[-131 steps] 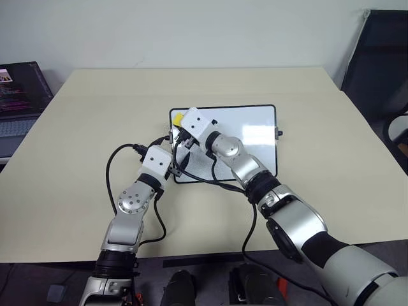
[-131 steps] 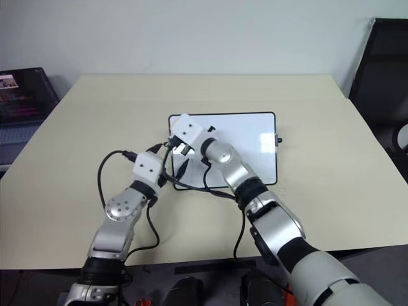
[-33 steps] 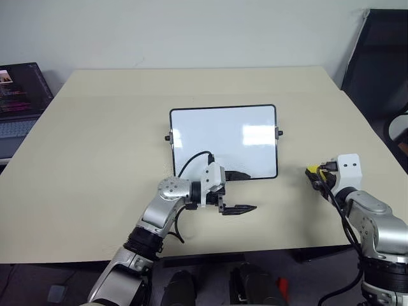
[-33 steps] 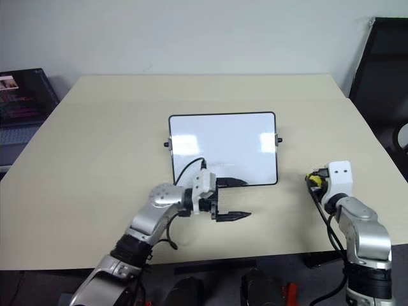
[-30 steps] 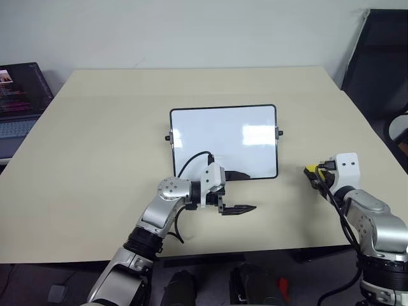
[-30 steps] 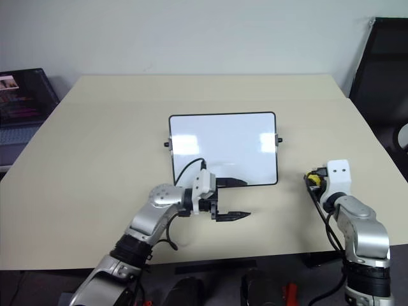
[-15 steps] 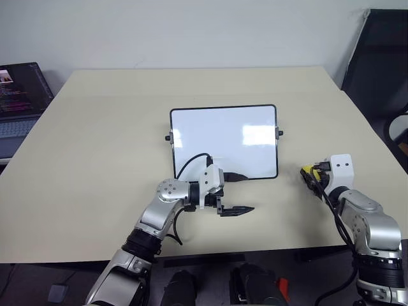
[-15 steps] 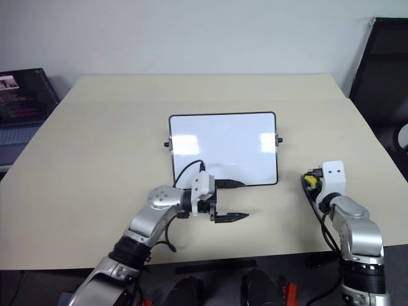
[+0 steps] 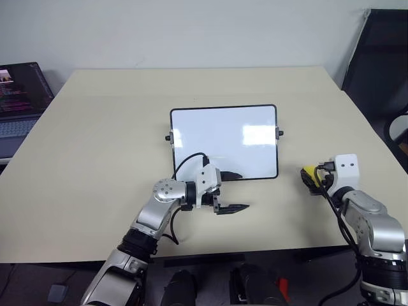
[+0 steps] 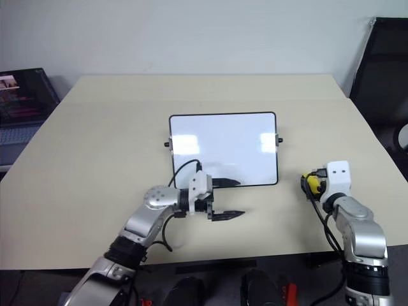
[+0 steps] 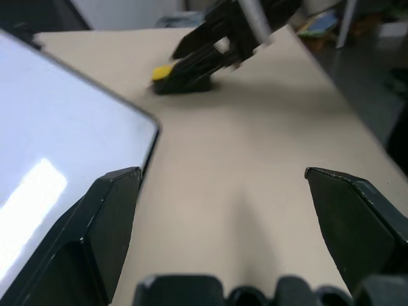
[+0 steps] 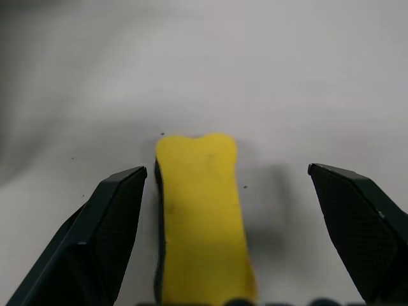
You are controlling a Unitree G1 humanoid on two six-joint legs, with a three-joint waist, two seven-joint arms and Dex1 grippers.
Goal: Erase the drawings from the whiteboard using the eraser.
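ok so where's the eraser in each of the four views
Left eye view: the eraser lies on the table, right of the whiteboard, just ahead of the right gripper.
Right eye view: same spot.
Left wrist view: far off, past the whiteboard's corner.
Right wrist view: close up, between the open fingers.
Shared landmark: the right gripper's black fingers at the eraser.

table (image 9: 95, 140): beige | laptop (image 9: 19, 95): far left | chair (image 9: 382, 70): right

Whiteboard (image 9: 223, 141): you see it wiped blank, flat at frame centre.
Eraser (image 12: 203, 217): yellow-topped, lying flat, right of centre.
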